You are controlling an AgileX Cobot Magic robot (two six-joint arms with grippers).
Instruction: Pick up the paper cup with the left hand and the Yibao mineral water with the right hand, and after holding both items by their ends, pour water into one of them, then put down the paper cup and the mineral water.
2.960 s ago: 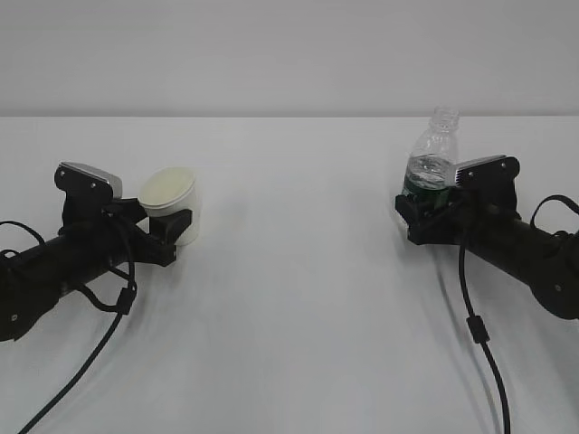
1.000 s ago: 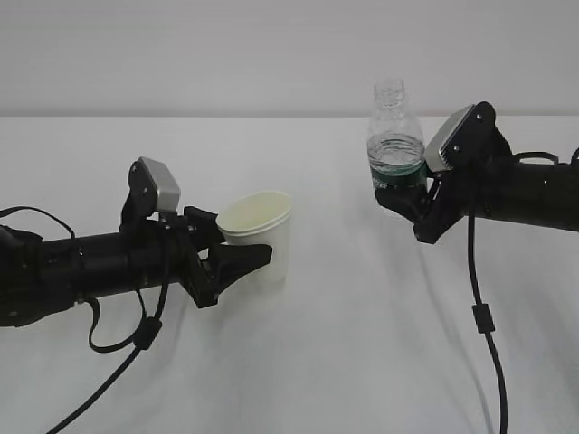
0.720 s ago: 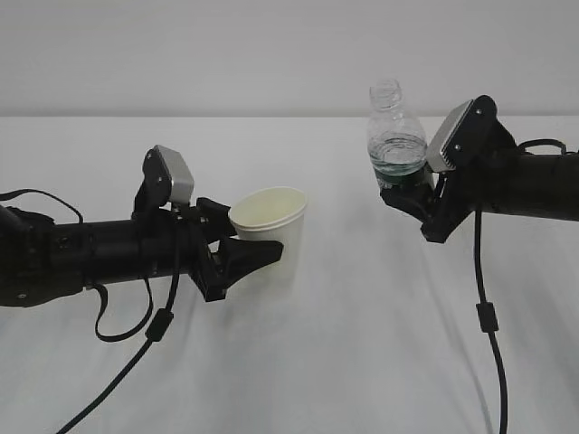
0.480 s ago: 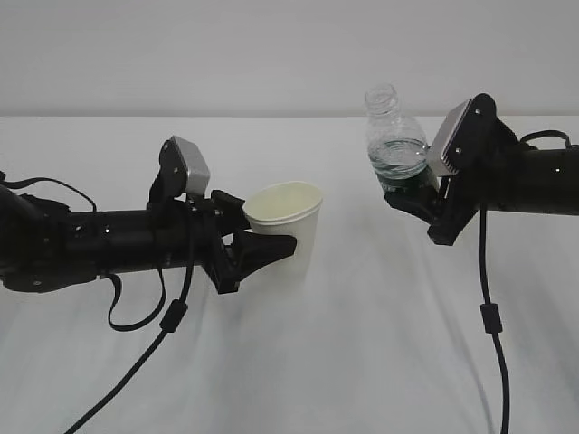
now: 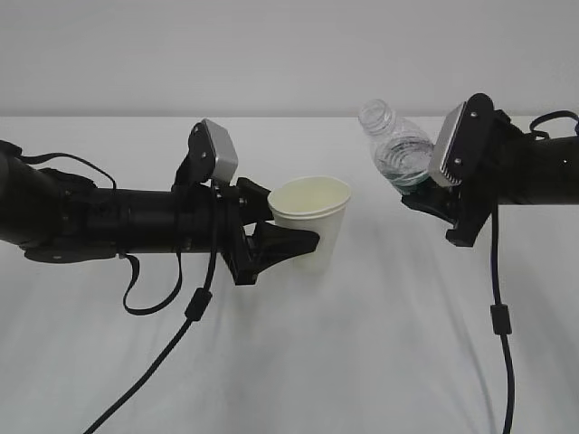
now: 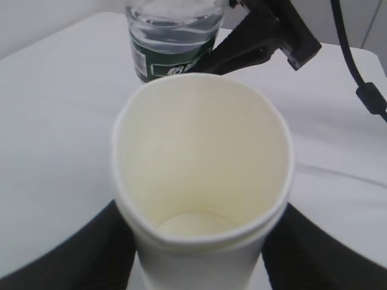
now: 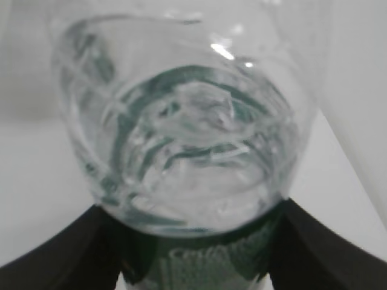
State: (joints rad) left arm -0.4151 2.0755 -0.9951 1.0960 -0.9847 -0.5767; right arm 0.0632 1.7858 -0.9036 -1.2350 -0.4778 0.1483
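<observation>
My left gripper (image 5: 294, 244) is shut on the white paper cup (image 5: 314, 215) and holds it upright near the middle, above the table. In the left wrist view the cup (image 6: 202, 181) fills the frame; its cream inside looks empty. My right gripper (image 5: 432, 201) is shut on the lower part of the Yibao mineral water bottle (image 5: 396, 149). The bottle is capless and tilts left, its mouth toward the cup but right of and above the rim. Its dark green label shows in the left wrist view (image 6: 172, 57) and the right wrist view (image 7: 199, 151).
The white table (image 5: 289, 362) runs to a pale wall at the back. Black cables hang from both arms, one at the left (image 5: 181, 330) and one at the right (image 5: 498, 316).
Both arms lifted their objects and the left one moved inward. The cup travelled right toward the middle. The bottle rose and tipped from upright to leaning left toward the cup.
</observation>
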